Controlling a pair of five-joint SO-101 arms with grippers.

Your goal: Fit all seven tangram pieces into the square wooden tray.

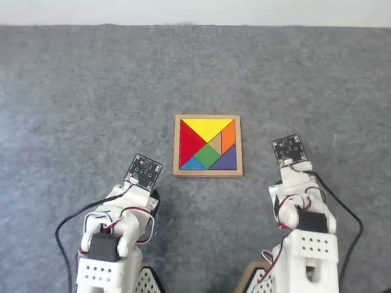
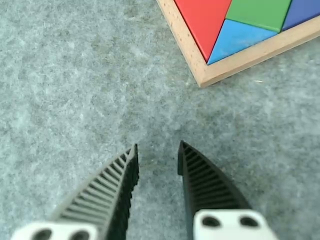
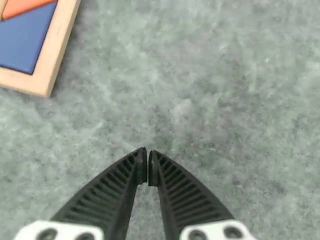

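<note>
The square wooden tray [image 1: 178, 146] lies in the middle of the grey felt mat, holding coloured pieces: a yellow triangle [image 1: 206, 127], a red triangle [image 1: 190, 143], an orange piece [image 1: 228, 137], a green square [image 1: 208, 155], a light blue triangle [image 1: 193, 163] and a dark blue piece [image 1: 226, 160]. A tan patch [image 1: 215, 144] shows at the centre. My left gripper [image 2: 157, 152] hovers over bare mat near the tray corner [image 2: 202, 80], slightly open and holding nothing. My right gripper [image 3: 148, 157] sits over the mat beside the tray's other side [image 3: 47, 65], shut on nothing.
Both arm bases stand at the near edge of the mat, the left arm [image 1: 122, 226] and the right arm [image 1: 302, 213], each with trailing cables. A pale strip of table runs along the far edge.
</note>
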